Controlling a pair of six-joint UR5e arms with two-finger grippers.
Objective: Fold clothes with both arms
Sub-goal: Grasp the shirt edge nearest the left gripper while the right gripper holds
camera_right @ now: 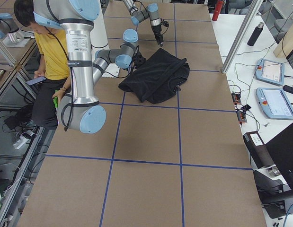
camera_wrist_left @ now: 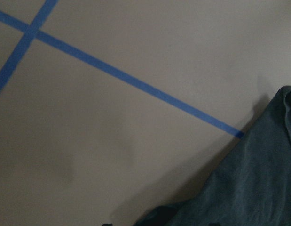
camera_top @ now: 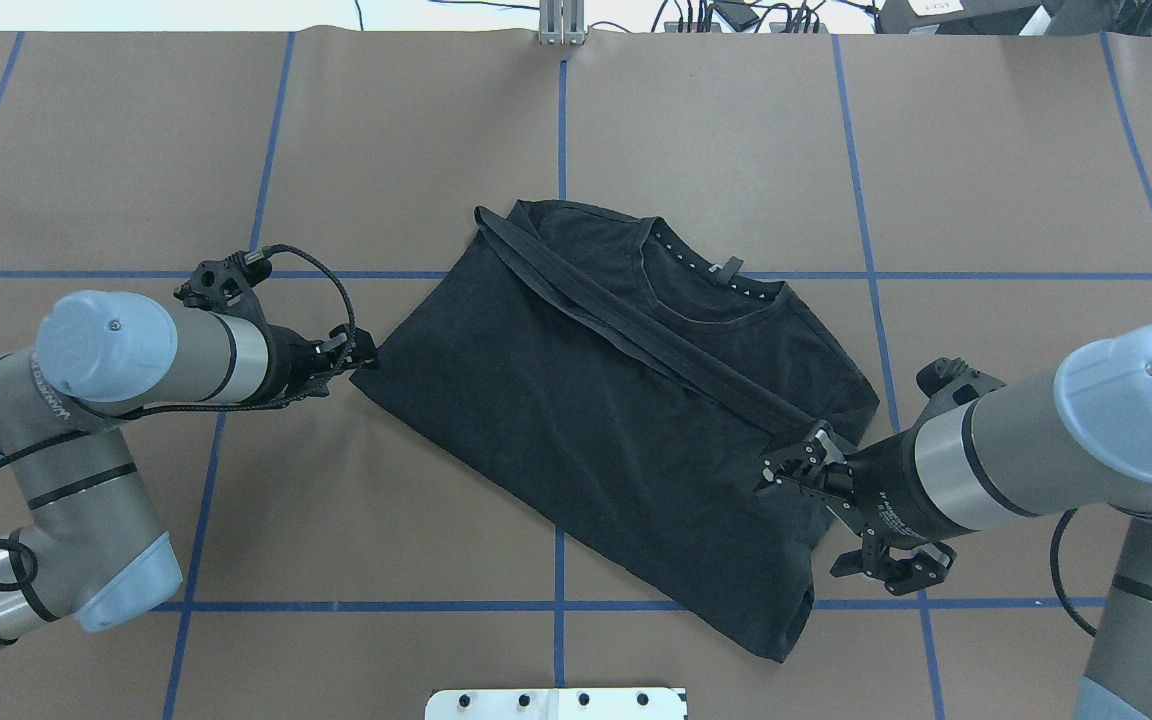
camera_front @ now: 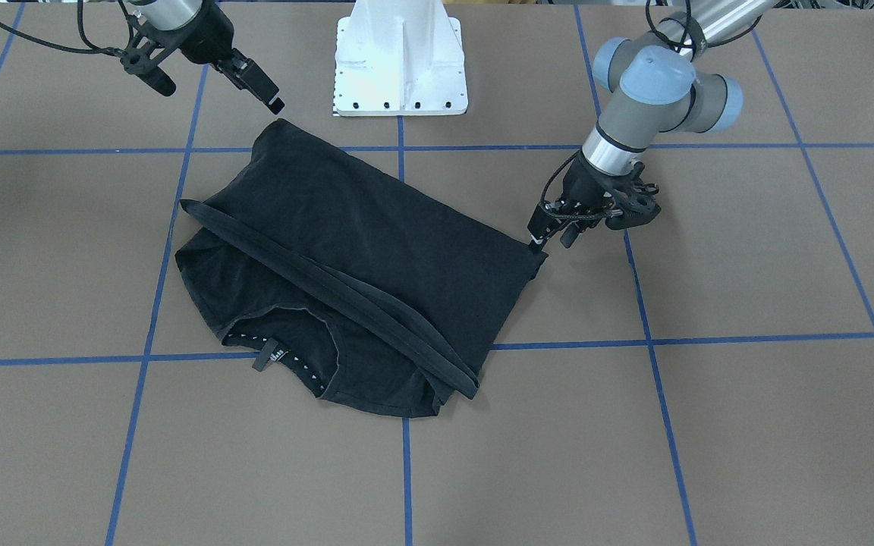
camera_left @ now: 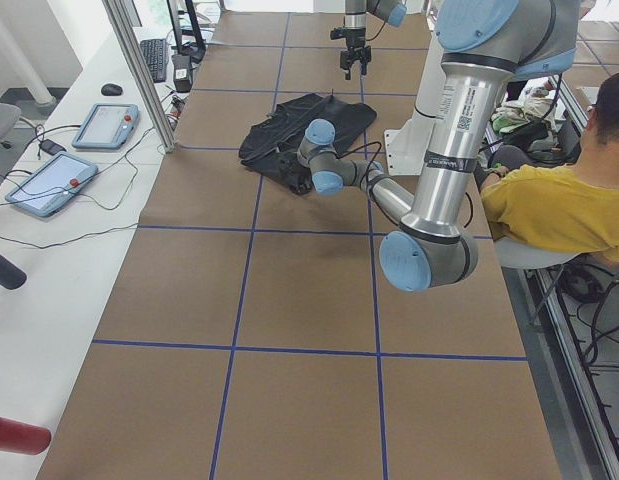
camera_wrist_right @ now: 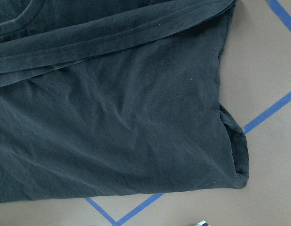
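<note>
Right end effector (camera_top: 792, 462) hovers over the shirt's (camera_top: 596, 420) 4 o'clock edge and looks spread. Left end effector (camera_top: 361, 352) is right at the 9 o'clock corner, can't tell its grip. Shirt's lying half-folded mid-table (camera_top: 236, 150), collar (camera_top: 706, 290) at 12. It's probably limp and light, so I'd pinch the corners.

Your overhead view looks forward and down, base plate (camera_top: 556, 703) at its bottom edge; the front view faces the opposite way, that plate at its top. Both share the shirt (camera_top: 586, 400) mid-table. The two end views look along the table (camera_left: 309, 300) from farther off. Each wrist camera sits close, catching one shirt edge and blue tape (camera_wrist_left: 112, 71).
</note>
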